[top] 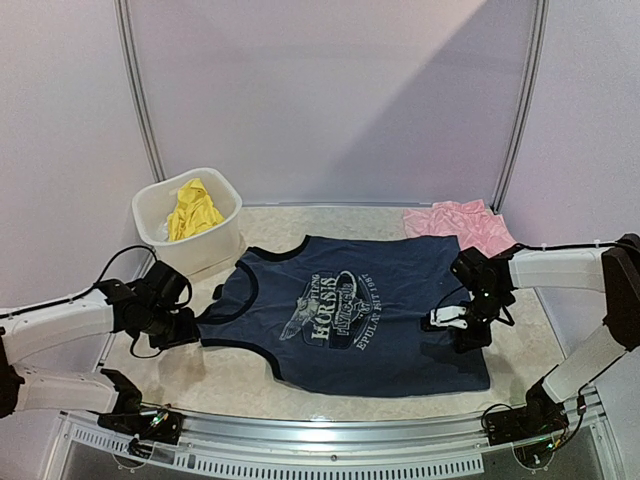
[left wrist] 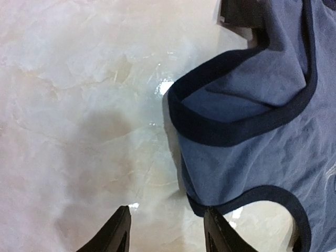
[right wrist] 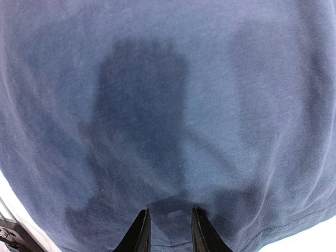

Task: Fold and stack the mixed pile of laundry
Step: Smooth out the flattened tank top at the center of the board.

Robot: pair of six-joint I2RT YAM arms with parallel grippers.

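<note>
A navy sleeveless top (top: 360,315) with pale horse print lies spread flat in the middle of the table. My left gripper (top: 186,326) is at the top's left shoulder strap (left wrist: 231,157). It is open over bare table (left wrist: 168,231), and the strap's dark edge lies just ahead of the right finger (left wrist: 216,233). My right gripper (top: 456,322) sits low on the top near its right hem. Its jaws are narrowly apart (right wrist: 170,231), tips on the cloth (right wrist: 173,131), with a small pucker between them. A pink ruffled piece (top: 460,225) lies at the back right. A yellow piece (top: 193,210) is in the tub.
A white plastic tub (top: 222,240) stands at the back left, just behind the left arm. A straight metal frame and pale walls close off the back. A metal rail runs along the near edge by the arm bases.
</note>
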